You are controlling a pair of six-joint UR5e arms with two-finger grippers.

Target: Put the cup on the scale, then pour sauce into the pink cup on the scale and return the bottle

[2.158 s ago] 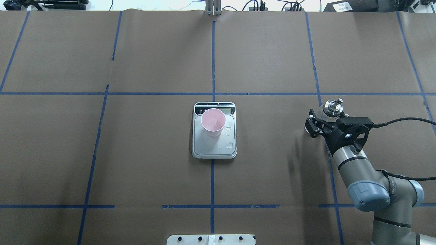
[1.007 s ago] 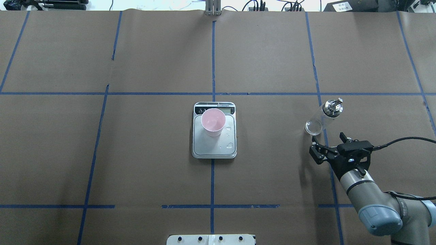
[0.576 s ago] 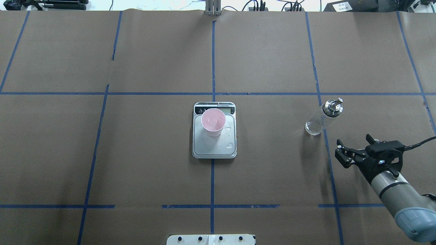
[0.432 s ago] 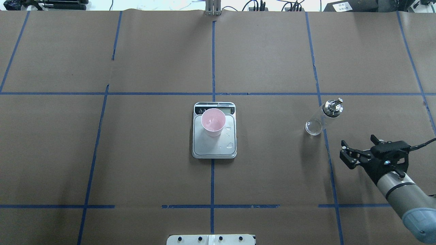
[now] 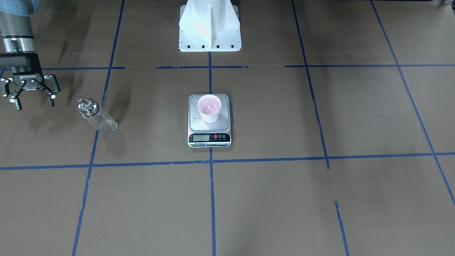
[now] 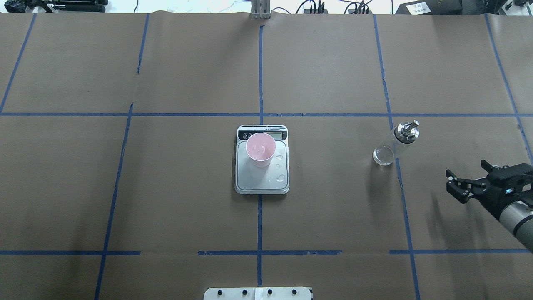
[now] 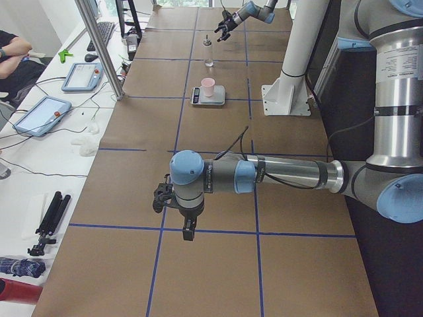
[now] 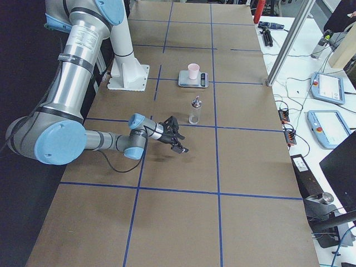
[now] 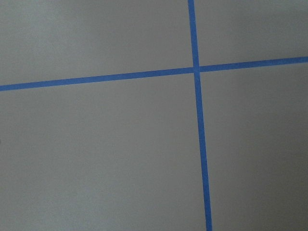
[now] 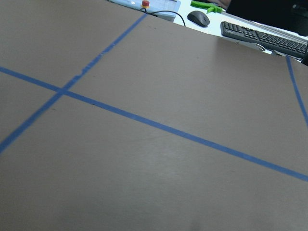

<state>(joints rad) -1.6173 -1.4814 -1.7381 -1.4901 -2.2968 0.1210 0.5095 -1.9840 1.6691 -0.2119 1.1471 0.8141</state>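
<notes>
— Pulled well clear of the bottle [image 6: 391, 143] since a moment ago: right gripper [image 5: 34, 104] then around the glass, now off toward the table's edge, jaws spread wide, holding nothing.

— And left the bottle where?

— Upright on the paper, inboard of that gripper and a little farther from the base, apart from it. Beyond it again, well apart, the cup [image 6: 260, 149] on the scale [image 6: 262, 183], toward the display end of the platform.

— Done, then, by the look of it?

— Probably. Seems only the retreat left.

— So what to fear?

— Mostly a swing back inward. Tall, narrow, likely top-heavy with that metal spout. Would probably tip at a light brush from a finger and spill whatever remains inside.

— Anything at the scale?

— Drops [image 6: 282, 178] on the platform, on the side nearer the gripper. Likely counted in the reading, so possibly a wrong weight. Also wet steel under a light cup: easy to slide if nudged.

— And the left gripper [image 7: 173, 212]?

— Far off at the other end, over bare paper. Seen only from the side, so cannot tell whether spread or closed. No threat unless sent across toward the cup.
</notes>
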